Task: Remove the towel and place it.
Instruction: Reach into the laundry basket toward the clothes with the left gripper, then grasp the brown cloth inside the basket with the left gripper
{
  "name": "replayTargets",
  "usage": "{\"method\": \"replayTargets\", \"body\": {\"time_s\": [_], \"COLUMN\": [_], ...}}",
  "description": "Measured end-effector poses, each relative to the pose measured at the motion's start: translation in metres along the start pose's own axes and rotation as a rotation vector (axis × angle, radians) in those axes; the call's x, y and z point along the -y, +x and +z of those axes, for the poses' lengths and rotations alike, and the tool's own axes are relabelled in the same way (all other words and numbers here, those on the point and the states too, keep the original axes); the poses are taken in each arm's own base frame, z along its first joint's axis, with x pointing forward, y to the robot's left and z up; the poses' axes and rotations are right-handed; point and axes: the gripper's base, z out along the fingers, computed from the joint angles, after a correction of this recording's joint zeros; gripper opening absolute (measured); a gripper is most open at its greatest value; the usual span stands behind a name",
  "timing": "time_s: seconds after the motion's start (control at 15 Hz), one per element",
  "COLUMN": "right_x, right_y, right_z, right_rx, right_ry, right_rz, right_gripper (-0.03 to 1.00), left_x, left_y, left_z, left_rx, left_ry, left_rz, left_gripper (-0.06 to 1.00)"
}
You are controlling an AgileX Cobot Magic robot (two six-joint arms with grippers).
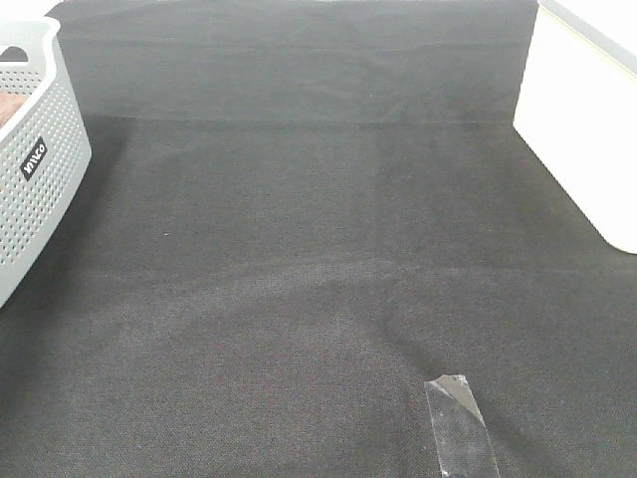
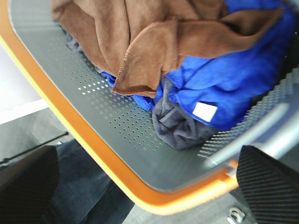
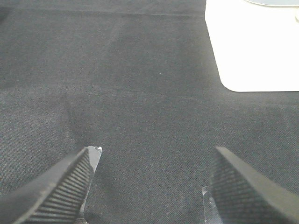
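The brown towel (image 2: 140,42) lies crumpled in the grey perforated basket (image 2: 93,107), on top of a blue cloth (image 2: 233,79) with a small white tag and a dark grey cloth (image 2: 177,126). My left gripper (image 2: 147,161) is open and empty, just outside the basket's orange rim and apart from the towel. In the exterior high view only a sliver of the towel (image 1: 6,106) shows inside the basket (image 1: 40,169) at the far left, and neither gripper shows. My right gripper (image 3: 155,151) is open and empty, well above the black table cloth (image 3: 140,84).
A white box-like object (image 1: 582,129) stands at the right edge of the table, also in the right wrist view (image 3: 254,46). A strip of clear tape (image 1: 460,426) lies on the black cloth (image 1: 318,249) near the front.
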Motion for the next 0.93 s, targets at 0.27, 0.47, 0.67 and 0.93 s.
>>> {"method": "replayTargets", "body": {"time_s": [0.27, 0.47, 0.67, 0.93], "right_x": [0.0, 0.0, 0.0, 0.0], "right_y": [0.0, 0.0, 0.0, 0.0], "right_z": [0.0, 0.0, 0.0, 0.0], "right_rx": [0.0, 0.0, 0.0, 0.0], "right_ry": [0.0, 0.0, 0.0, 0.0], "right_rz": [0.0, 0.0, 0.0, 0.0], "right_gripper": [0.69, 0.69, 0.69, 0.69], "left_x": [-0.036, -0.048, -0.049, -0.038], "left_y": [-0.003, -0.017, -0.027, -0.03], "left_z": [0.082, 0.136, 0.176, 0.199], "left_rx": [-0.072, -0.088, -0.091, -0.095], "left_ry": [0.099, 0.155, 0.197, 0.274], "left_rz": [0.008, 0.054, 0.084, 0.103], "left_gripper": [0.98, 0.98, 0.97, 0.91]}}
